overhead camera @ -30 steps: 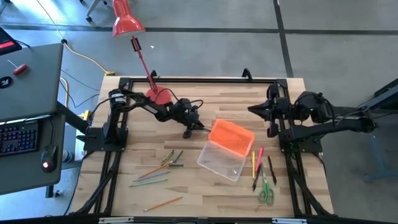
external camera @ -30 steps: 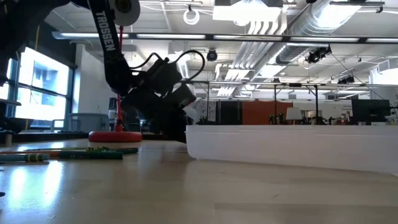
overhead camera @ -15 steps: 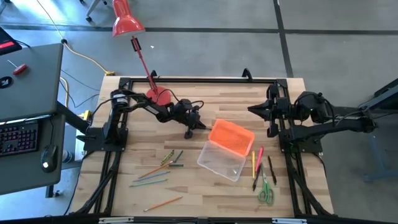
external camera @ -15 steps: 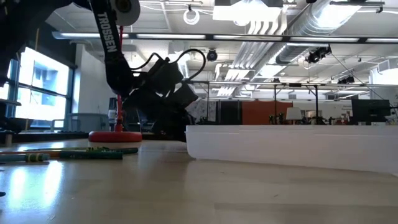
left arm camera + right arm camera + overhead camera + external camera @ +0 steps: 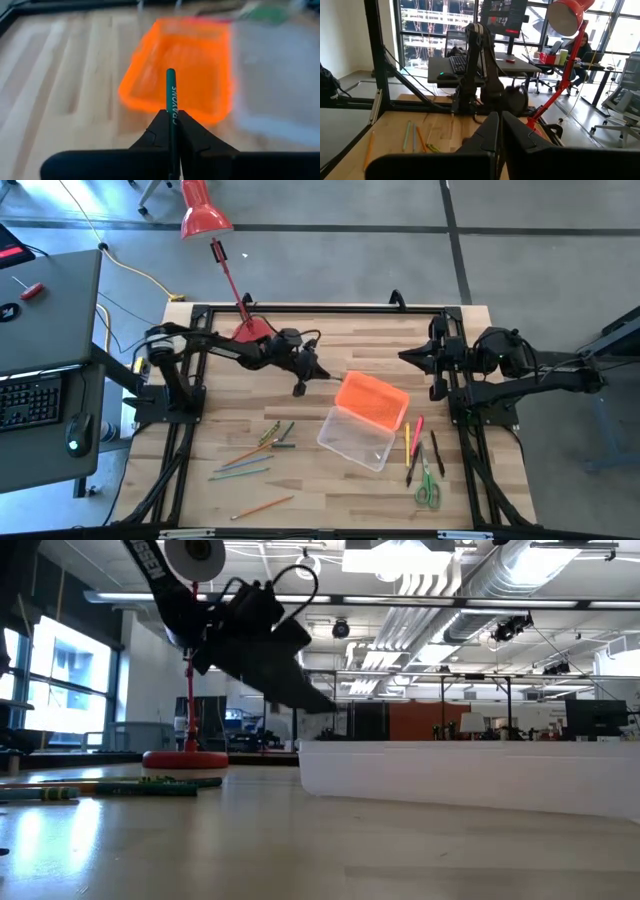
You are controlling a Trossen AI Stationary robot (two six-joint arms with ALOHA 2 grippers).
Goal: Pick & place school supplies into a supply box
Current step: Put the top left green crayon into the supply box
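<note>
My left gripper (image 5: 171, 112) is shut on a dark green pencil (image 5: 171, 90) marked CRAYONS. It hangs above the wood just left of the orange gridded lid (image 5: 372, 401). The lid lies against the far end of the clear supply box (image 5: 353, 439), which rests open on the table. Loose pencils (image 5: 262, 448) lie to the box's left. To its right lie pens (image 5: 415, 442) and green-handled scissors (image 5: 428, 490). My right gripper (image 5: 412, 355) is shut and waits near the far right of the table. My left gripper pinches the green pencil between its two fingers, the fingers lying along it. The pencil's free end (image 5: 170, 75) sticks out past the fingertips toward the orange lid. The fingers slant down toward the table's right (image 5: 312, 700), and the pencil is lifted clear of the table.
A red desk lamp stands with its round base (image 5: 252, 332) at the far edge behind my left arm, and its head (image 5: 203, 218) leans beyond the table. Bare wood (image 5: 320, 500) lies along the near edge. A desk with a keyboard (image 5: 30, 395) stands to the left.
My left gripper has risen from near the tabletop to well above it, drawing slightly toward the far left, and has closed. The lid, the box and the loose supplies have not moved.
</note>
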